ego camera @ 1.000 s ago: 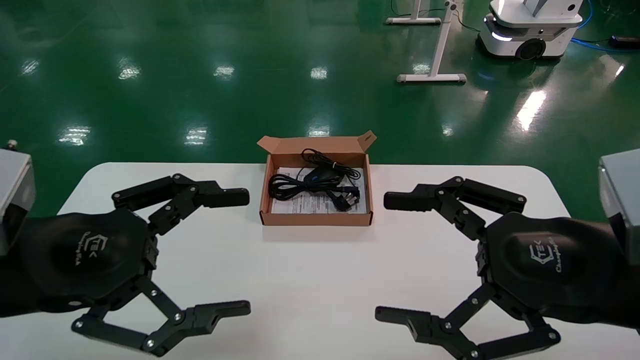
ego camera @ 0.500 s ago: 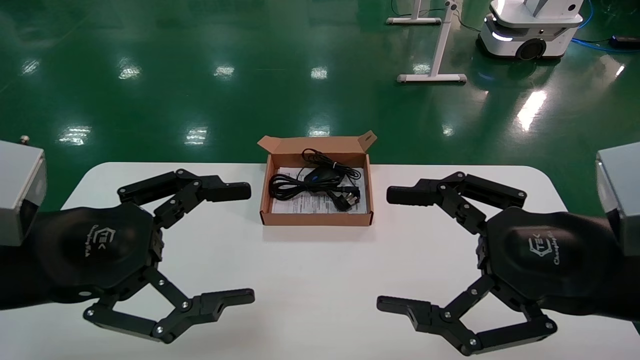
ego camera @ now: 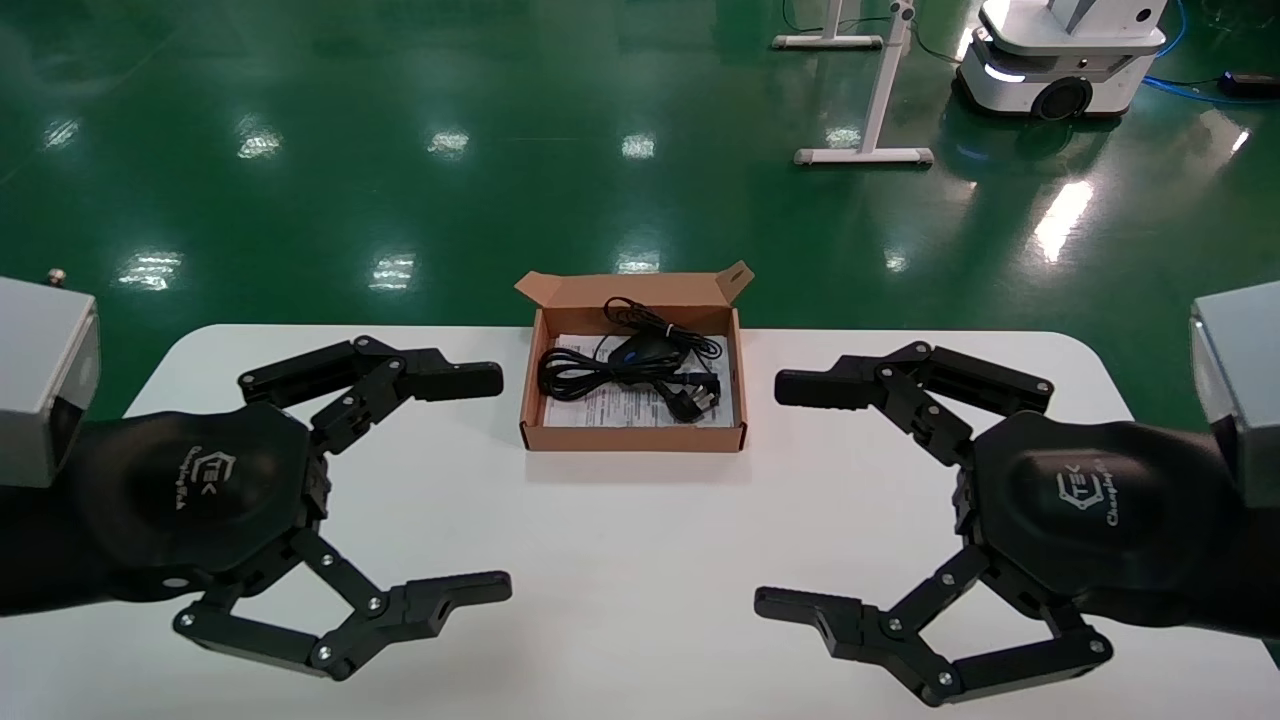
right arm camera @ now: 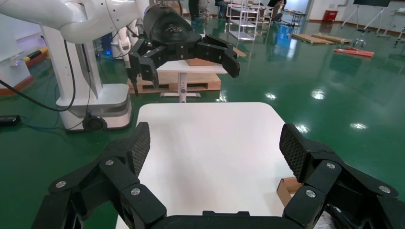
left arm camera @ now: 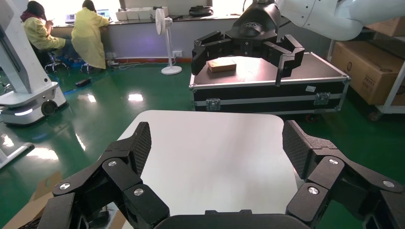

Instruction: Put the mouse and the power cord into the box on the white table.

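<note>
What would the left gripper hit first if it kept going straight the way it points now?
Probably the right gripper, open and facing it across the white table. The left gripper points sideways, nearer the robot than the box, so likely misses it.

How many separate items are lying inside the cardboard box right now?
2. The mouse sits toward the far middle of the box; the power cord lies coiled nearer, its plug toward the right. More could hide beneath.

Shallow brown cardboard box (ego camera: 632, 436), flap lid open and raised at its far side, at the far middle edge of the white table (ego camera: 620, 540). Inside, on the box's printed white sheet: black mouse (ego camera: 640, 349) with blue wheel toward the far wall; looped black power cord (ego camera: 580, 373) beside it, plug toward the box's right wall.
</note>
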Controlling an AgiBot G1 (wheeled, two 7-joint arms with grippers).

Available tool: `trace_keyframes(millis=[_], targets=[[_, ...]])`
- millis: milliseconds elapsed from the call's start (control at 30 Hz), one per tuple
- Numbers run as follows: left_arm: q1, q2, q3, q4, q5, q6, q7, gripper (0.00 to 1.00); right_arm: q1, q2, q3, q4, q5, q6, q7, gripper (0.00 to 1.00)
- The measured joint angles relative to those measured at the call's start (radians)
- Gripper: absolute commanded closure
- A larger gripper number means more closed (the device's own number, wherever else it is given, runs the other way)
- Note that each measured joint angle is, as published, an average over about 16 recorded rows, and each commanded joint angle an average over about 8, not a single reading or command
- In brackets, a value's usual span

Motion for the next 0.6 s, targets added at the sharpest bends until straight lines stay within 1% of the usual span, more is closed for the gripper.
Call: trace_keyframes(millis=[600], targets=[[-0.001, 0.001, 0.001, 0.002, 0.002, -0.002, 0.001, 0.0, 0.001, -0.001, -0.001, -0.002, -0.001, 0.001, -0.001, 0.0]])
